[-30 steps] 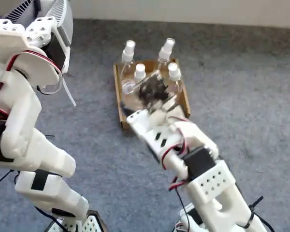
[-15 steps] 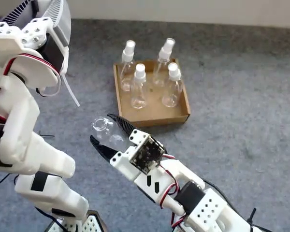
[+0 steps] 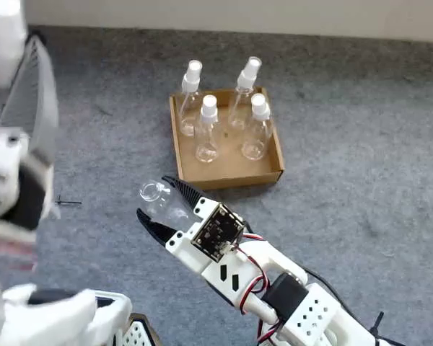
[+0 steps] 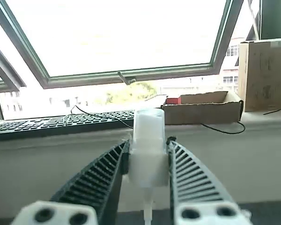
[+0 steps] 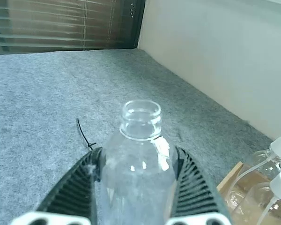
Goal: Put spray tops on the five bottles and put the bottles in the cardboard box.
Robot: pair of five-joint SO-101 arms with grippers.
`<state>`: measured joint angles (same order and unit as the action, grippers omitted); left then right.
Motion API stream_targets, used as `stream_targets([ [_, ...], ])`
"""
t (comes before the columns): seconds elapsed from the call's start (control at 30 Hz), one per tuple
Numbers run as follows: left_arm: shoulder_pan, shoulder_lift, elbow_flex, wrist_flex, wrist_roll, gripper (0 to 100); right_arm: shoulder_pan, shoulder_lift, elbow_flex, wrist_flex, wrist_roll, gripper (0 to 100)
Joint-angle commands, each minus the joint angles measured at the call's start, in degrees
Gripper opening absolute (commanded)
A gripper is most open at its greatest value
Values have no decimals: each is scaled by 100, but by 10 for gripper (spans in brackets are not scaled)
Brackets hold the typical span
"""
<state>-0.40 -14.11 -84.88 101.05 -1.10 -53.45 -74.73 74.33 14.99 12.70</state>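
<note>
A grey carpeted tabletop (image 3: 361,144) filled the high view, and a small black tie (image 3: 66,202) lay flat on it. A pale wall (image 3: 274,18) ran along its far edge. In the right wrist view, dark slatted blinds (image 5: 61,23) hung beyond the carpet. In the left wrist view, a wide window (image 4: 131,37) stood tilted open above a white ledge (image 4: 271,118). On the ledge sat a black keyboard (image 4: 61,124), a shallow brown tray (image 4: 201,110) with a red item (image 4: 173,100) at its rim, a tall brown carton (image 4: 264,75) and a thin black cable (image 4: 220,130).

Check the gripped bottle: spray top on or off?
Off: the bottle has a bare open neck; the left gripper holds the spray top.
</note>
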Motion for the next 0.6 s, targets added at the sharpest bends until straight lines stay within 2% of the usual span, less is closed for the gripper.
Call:
stream_targets([
  [0.0, -22, -1323, 3301, 26, -176, 3, -13, -84, -48, 22, -70, 5],
  [0.07, -22, -2053, 4602, -26, -193, 3, -13, -84, -13, 31, -70, 5],
  [0.13, -13, -2721, 5657, -677, -185, 3, -13, -84, -4, 31, -70, 5],
  [0.27, -4, -3626, 7688, -2602, -167, 4, -13, -84, -4, 31, -70, 5],
  [0.37, 391, -3960, 8954, -4009, 88, 4, -13, -110, -4, 13, -62, 5],
  [0.57, 1042, -4303, 10387, -6268, 237, 4, -13, -119, -4, 4, -62, 5],
])
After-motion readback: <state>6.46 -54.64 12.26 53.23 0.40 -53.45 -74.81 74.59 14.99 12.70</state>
